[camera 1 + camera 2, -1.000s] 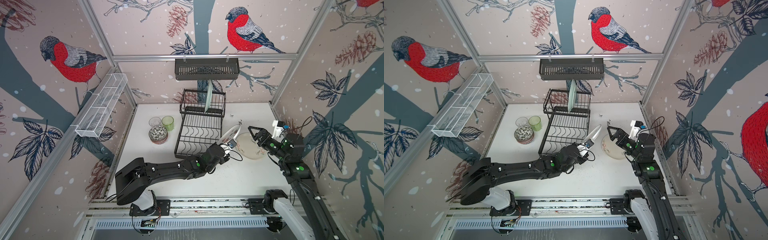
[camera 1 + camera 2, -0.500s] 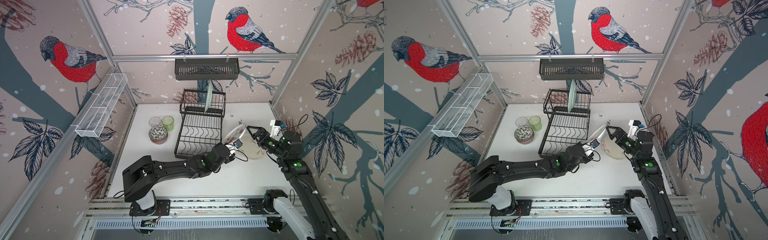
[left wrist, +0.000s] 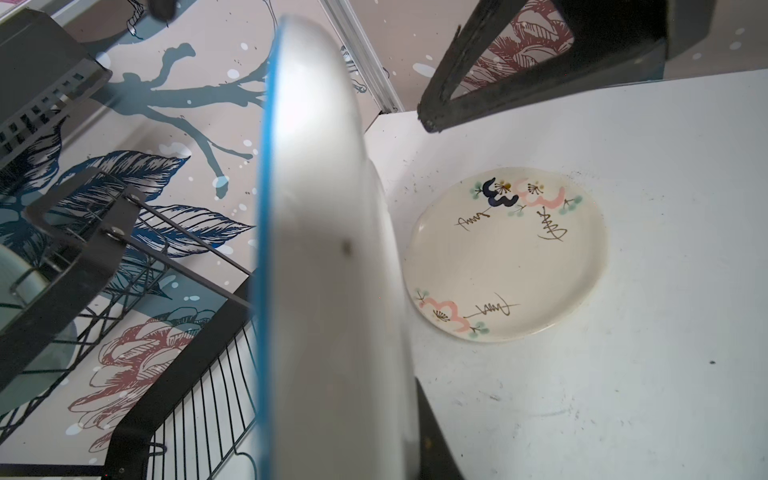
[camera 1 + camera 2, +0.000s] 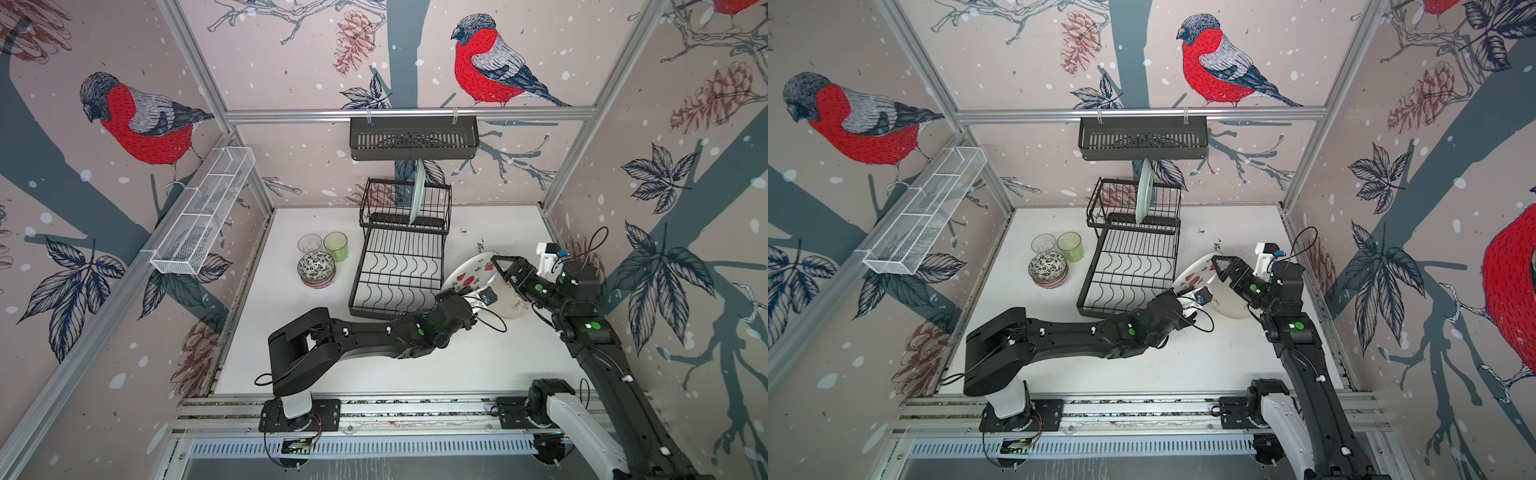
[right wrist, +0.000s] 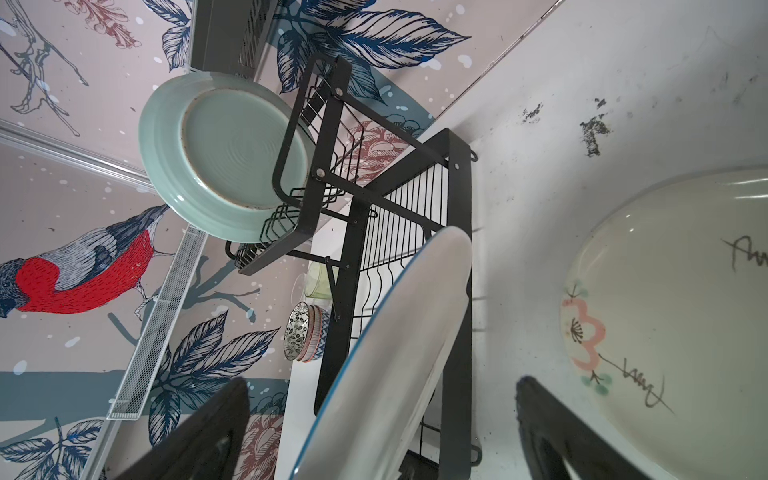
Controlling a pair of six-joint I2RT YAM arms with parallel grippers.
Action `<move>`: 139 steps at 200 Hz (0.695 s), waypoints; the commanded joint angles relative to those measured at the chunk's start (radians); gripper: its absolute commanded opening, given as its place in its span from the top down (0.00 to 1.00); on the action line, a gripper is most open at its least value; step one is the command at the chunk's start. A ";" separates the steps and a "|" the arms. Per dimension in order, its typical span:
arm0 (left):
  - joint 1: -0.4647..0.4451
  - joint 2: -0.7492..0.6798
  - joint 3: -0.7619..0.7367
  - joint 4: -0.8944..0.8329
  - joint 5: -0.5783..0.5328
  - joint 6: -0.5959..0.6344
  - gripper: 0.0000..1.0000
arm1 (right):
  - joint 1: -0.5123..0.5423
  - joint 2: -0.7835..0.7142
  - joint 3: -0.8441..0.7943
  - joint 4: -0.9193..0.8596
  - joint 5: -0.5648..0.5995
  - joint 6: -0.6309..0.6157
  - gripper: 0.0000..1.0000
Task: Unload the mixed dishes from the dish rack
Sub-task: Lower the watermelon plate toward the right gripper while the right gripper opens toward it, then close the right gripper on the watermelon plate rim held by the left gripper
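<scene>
My left gripper (image 4: 467,296) is shut on the lower rim of a white plate (image 4: 471,274) with red prints and a blue edge, held tilted just right of the dish rack (image 4: 399,266). In the left wrist view the plate (image 3: 324,249) fills the middle and hides one finger. My right gripper (image 4: 496,268) is open, its fingers standing on either side of the plate's (image 5: 399,353) upper rim without touching it. A cream plate (image 4: 515,303) lies flat on the table below. A pale green plate (image 4: 417,193) stands on edge in the rack's upper level.
Left of the rack stand stacked patterned bowls (image 4: 316,268), a green glass (image 4: 336,246) and a clear glass (image 4: 309,243). A black shelf basket (image 4: 413,139) hangs on the back wall. A white mesh basket (image 4: 203,212) hangs on the left wall.
My left arm has carried the white plate to the right and tilted it flatter. The right gripper has barely moved, and its open fingers now straddle the rim.
</scene>
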 commanded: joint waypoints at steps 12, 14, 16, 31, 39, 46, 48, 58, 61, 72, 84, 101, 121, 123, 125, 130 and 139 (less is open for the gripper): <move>-0.022 0.034 0.035 0.191 -0.069 0.092 1.00 | 0.000 0.016 0.008 -0.001 -0.025 -0.009 0.00; -0.022 0.036 0.037 0.193 -0.069 0.094 1.00 | 0.000 0.016 0.008 -0.001 -0.026 -0.009 0.01; -0.023 0.037 0.038 0.194 -0.070 0.096 1.00 | 0.000 0.018 0.007 0.000 -0.028 -0.009 0.01; -0.027 0.050 0.046 0.201 -0.071 0.106 1.00 | -0.001 0.024 0.003 0.004 -0.034 -0.005 0.05; -0.029 0.053 0.048 0.204 -0.070 0.110 1.00 | 0.000 0.027 0.000 0.008 -0.038 -0.004 0.07; -0.029 0.055 0.049 0.208 -0.071 0.113 1.00 | -0.001 0.027 -0.003 0.010 -0.040 -0.001 0.07; -0.029 0.055 0.049 0.211 -0.072 0.114 1.00 | -0.001 0.029 -0.004 0.011 -0.041 0.000 0.08; -0.029 0.055 0.049 0.219 -0.072 0.118 1.00 | -0.002 0.031 -0.009 0.016 -0.047 0.002 0.10; -0.030 0.055 0.049 0.222 -0.072 0.121 1.00 | -0.001 0.033 -0.011 0.016 -0.049 0.004 0.10; -0.029 0.057 0.049 0.230 -0.075 0.129 1.00 | -0.001 0.036 -0.016 0.022 -0.056 0.010 0.13; -0.029 0.060 0.049 0.240 -0.078 0.139 1.00 | 0.000 0.041 -0.021 0.029 -0.065 0.013 0.15; -0.029 0.071 0.053 0.249 -0.085 0.153 1.00 | -0.001 0.047 -0.022 0.033 -0.073 0.016 0.20; -0.029 0.083 0.059 0.257 -0.092 0.166 1.00 | -0.001 0.047 -0.021 0.034 -0.074 0.015 0.37; -0.029 0.083 0.059 0.258 -0.091 0.166 1.00 | -0.001 0.047 -0.021 0.035 -0.074 0.014 0.39; -0.029 0.083 0.059 0.258 -0.091 0.167 1.00 | -0.002 0.046 -0.020 0.034 -0.074 0.014 0.41; -0.029 0.084 0.060 0.261 -0.091 0.168 1.00 | -0.001 0.045 -0.020 0.034 -0.074 0.013 0.44; -0.029 0.084 0.058 0.264 -0.089 0.168 1.00 | -0.001 0.044 -0.020 0.033 -0.075 0.013 0.46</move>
